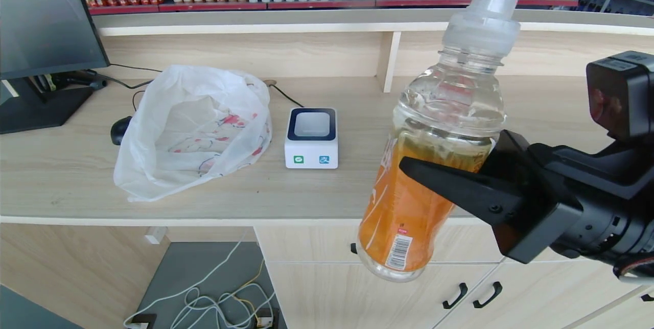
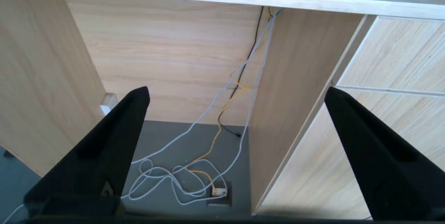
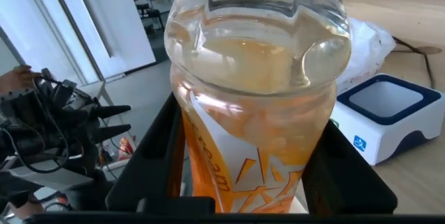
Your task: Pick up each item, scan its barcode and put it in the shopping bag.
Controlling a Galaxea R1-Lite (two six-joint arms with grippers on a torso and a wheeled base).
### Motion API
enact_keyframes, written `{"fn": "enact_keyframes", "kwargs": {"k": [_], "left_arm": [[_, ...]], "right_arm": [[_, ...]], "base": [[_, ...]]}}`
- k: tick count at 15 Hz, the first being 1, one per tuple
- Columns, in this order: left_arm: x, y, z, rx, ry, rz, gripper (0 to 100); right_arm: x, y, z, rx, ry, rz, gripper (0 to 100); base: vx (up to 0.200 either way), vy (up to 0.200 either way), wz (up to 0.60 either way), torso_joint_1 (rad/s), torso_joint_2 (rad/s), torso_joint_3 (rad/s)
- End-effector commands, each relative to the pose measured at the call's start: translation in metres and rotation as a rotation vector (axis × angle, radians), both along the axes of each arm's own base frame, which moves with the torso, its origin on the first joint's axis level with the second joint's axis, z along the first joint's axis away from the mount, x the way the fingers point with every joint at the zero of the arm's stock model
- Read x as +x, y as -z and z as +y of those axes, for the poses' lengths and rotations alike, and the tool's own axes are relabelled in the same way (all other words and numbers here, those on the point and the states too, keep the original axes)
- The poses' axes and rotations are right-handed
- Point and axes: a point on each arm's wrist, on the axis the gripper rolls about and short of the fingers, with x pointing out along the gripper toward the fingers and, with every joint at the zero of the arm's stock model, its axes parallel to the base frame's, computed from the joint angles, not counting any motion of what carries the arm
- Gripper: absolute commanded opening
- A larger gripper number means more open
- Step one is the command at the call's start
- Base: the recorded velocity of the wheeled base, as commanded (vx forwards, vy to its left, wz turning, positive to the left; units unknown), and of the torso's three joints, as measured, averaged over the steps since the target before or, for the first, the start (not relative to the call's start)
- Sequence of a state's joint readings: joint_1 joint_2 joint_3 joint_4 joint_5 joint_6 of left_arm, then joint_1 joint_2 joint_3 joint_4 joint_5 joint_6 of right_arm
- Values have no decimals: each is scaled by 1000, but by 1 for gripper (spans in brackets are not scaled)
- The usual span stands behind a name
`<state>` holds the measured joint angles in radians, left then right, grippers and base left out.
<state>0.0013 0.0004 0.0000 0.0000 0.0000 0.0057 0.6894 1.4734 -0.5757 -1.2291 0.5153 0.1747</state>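
My right gripper [image 1: 449, 175] is shut on a clear bottle [image 1: 434, 155] with an orange label and a white cap, held up near the head camera, in front of the counter's front edge, its barcode low on the label. In the right wrist view the bottle [image 3: 257, 99] sits between the two black fingers [image 3: 149, 161]. The white scanner box [image 1: 311, 138] with a dark top stands mid-counter; it also appears as the scanner [image 3: 382, 116]. A white plastic shopping bag [image 1: 196, 127] lies open left of the scanner. My left gripper [image 2: 236, 161] is held open in front of the counter, over cables on the floor.
A monitor [image 1: 46, 17] on its stand and a black mouse [image 1: 120, 130] sit at the counter's left. A raised ledge runs behind the counter, with drink shelves beyond. Cabinet doors with black handles [image 1: 472, 296] are below the counter. Loose cables [image 2: 201, 175] lie under it.
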Motion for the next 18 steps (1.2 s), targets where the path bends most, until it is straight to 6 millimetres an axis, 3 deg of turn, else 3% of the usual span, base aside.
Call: {"fn": "enact_keyframes", "kwargs": {"k": [1,6,18], "left_arm": [[0,0,0,0,0,0,100],[0,0,0,0,0,0,100],[0,0,0,0,0,0,100]], "right_arm": [[4,-11,3,32,-7,-6,0],[11,-27,9,92,-29,12,0],[14,-21,12,79,-29,34,0]], "base": [[0,0,0,0,0,0],[0,0,0,0,0,0],[0,0,0,0,0,0]]}}
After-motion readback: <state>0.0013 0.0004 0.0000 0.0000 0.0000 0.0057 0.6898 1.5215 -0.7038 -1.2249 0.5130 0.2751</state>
